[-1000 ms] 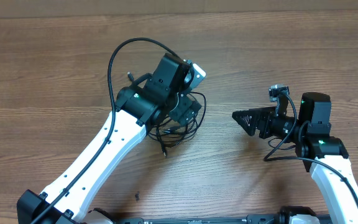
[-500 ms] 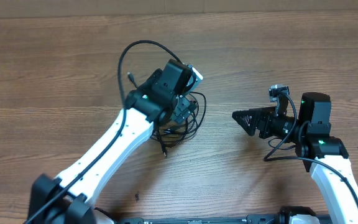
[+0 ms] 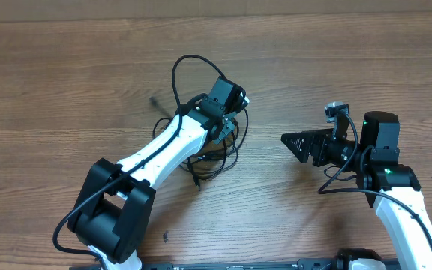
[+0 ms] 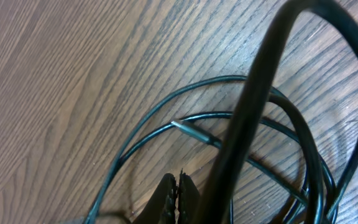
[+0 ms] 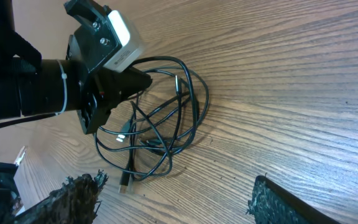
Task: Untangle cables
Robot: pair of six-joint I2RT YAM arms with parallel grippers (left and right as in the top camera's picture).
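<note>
The cables lie in a loose black tangle on the wooden table, left of centre, with a plug end pointing toward the front. My left gripper hangs over the tangle's far edge. In the left wrist view its jaws are pressed together just above the wood, with thin strands and a metal plug tip ahead of them. No strand shows between the jaws. From the right wrist the left gripper touches the top of the cables. My right gripper stands open and empty, right of the tangle.
The left arm's own thick black wire arches above the table behind the tangle and a raised loop of the tangle blurs across the left wrist view. A small dark speck lies near the front edge. Bare wood separates the tangle from the right gripper.
My left gripper has gone from open to shut, and its wrist has shifted right over the tangle's far edge. The right arm has not moved.
</note>
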